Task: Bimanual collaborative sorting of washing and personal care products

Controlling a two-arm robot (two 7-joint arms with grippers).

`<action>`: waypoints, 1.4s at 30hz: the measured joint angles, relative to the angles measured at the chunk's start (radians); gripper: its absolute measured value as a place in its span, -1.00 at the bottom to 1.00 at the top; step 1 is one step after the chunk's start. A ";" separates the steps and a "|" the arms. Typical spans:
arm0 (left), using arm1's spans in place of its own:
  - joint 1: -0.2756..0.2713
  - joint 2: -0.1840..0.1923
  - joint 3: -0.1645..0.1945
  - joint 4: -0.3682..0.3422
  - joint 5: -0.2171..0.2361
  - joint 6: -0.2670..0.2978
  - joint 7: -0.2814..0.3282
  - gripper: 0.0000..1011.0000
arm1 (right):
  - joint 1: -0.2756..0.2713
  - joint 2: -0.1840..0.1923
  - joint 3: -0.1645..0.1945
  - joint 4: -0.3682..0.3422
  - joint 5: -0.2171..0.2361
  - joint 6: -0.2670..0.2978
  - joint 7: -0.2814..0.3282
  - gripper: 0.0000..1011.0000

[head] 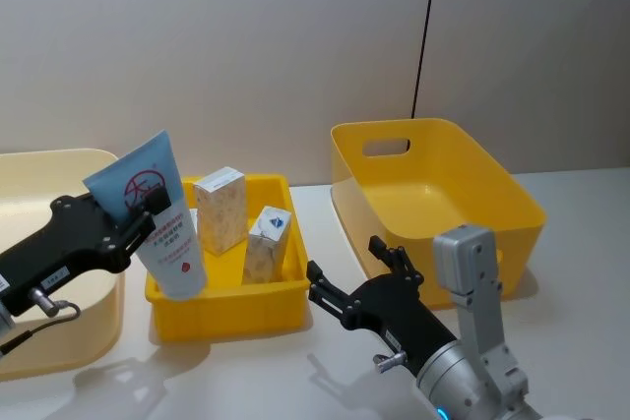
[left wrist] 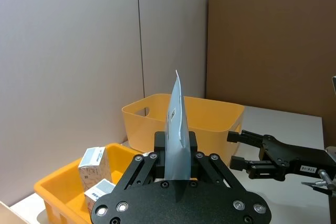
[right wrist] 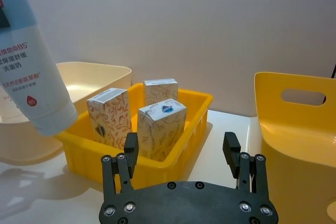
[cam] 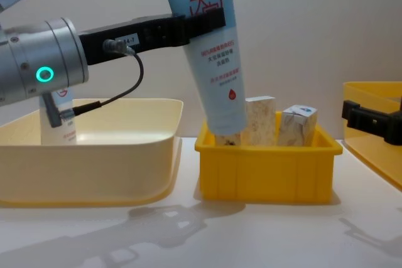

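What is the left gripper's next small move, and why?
Probably carry the blue tube left to the cream bin: the left gripper is shut on it over the yellow tray, and another tube seems to stand there. The right gripper is open beside the tray.

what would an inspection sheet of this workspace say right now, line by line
Surface: white table, carrying a cream bin, a small yellow tray and a deep yellow bin.
Job's things: light-blue squeeze tube held tilted, cap end down at the tray's left end; three patterned boxes upright in the tray; a second tube stands in the cream bin.
Clutter: nothing seen.
Grippers: left pincer shut on the tube's upper part; right pincer open and empty, between tray and deep bin.
Cables: black cable loops under the left arm.
Surroundings: plain wall; brown board.
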 joint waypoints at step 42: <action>-0.001 0.002 0.007 0.002 0.006 -0.011 0.004 -0.56 | 0.121 -0.038 -0.129 0.006 -0.017 0.038 0.171 0.98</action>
